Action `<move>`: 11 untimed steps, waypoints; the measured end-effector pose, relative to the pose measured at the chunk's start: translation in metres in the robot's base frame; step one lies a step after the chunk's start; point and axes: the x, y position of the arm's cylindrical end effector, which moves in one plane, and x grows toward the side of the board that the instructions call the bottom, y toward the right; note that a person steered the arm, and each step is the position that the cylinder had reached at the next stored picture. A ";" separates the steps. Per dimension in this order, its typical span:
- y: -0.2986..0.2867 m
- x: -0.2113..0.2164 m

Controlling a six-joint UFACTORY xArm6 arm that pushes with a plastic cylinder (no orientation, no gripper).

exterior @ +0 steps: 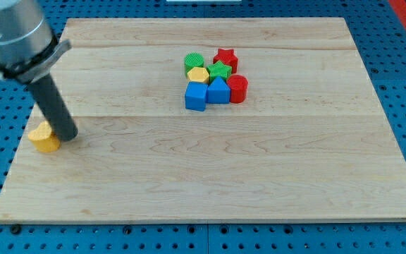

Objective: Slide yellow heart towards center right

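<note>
Just left of my tip [67, 135], seemingly touching it, sits the yellow heart [44, 138]; the clustered blocks [215, 80] lie well apart, up-right of the bare, jawless rod.

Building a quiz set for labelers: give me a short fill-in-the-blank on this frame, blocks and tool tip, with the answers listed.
1. The tip sits right beside the yellow heart, on the heart's ____ side in the view.
2. The yellow heart lies near the board's ____ edge in the view.
3. The red star is at the ____ of the block cluster in the view.
4. The blue cube sits directly below the ____ hexagon.

Missing words: right; left; top; yellow
</note>
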 end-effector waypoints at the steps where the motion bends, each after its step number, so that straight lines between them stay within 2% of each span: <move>1: 0.044 0.031; 2: 0.060 0.043; 3: -0.035 0.059; 4: -0.093 0.049; 5: -0.092 0.035; 6: -0.091 -0.009; 7: -0.065 -0.019; 8: 0.013 -0.016; 9: 0.047 0.013; 10: 0.046 0.032; 11: 0.094 0.038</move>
